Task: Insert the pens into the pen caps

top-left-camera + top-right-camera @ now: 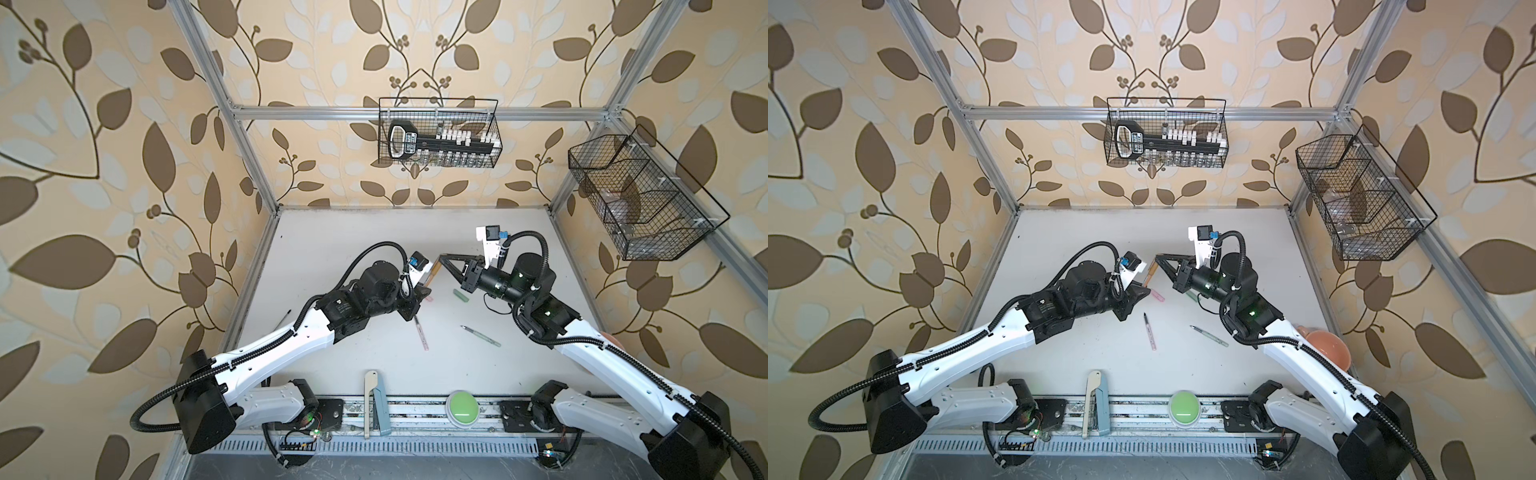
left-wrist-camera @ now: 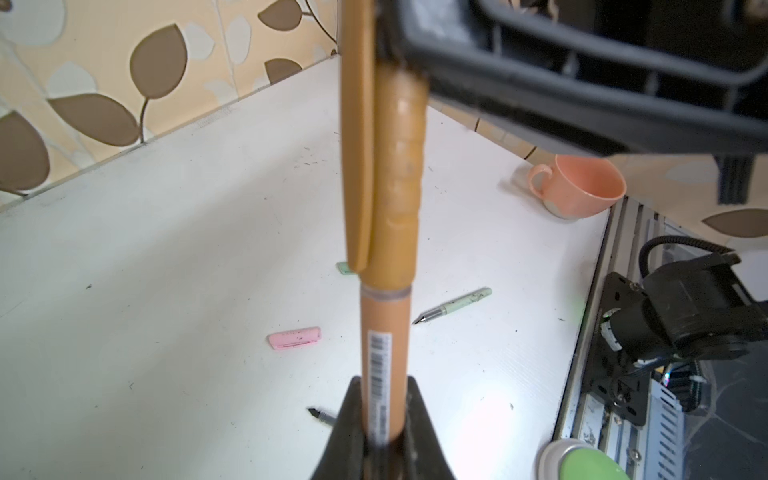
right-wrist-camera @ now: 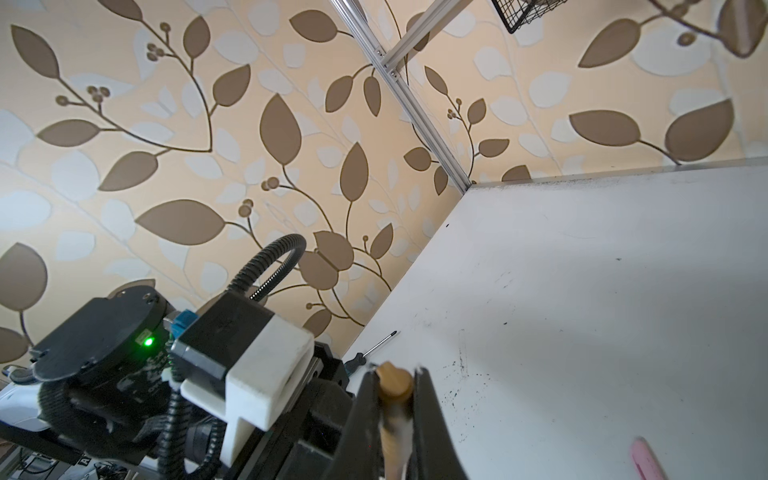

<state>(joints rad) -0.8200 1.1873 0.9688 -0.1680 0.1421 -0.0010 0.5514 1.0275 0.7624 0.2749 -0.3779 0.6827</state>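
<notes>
This looks like a robot lab. Leafy wallpaper [image 1: 104, 166] covers the walls, metal bars [image 1: 311, 113] frame a white table [image 1: 353, 232], and two robot arms [image 1: 266, 349] are fixed at its front edge.

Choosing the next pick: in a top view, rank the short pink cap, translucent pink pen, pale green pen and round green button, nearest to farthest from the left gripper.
1. Short pink cap, just right of the left gripper.
2. Translucent pink pen, toward the front edge.
3. Pale green pen, right of centre.
4. Round green button, on the front rail.
</notes>
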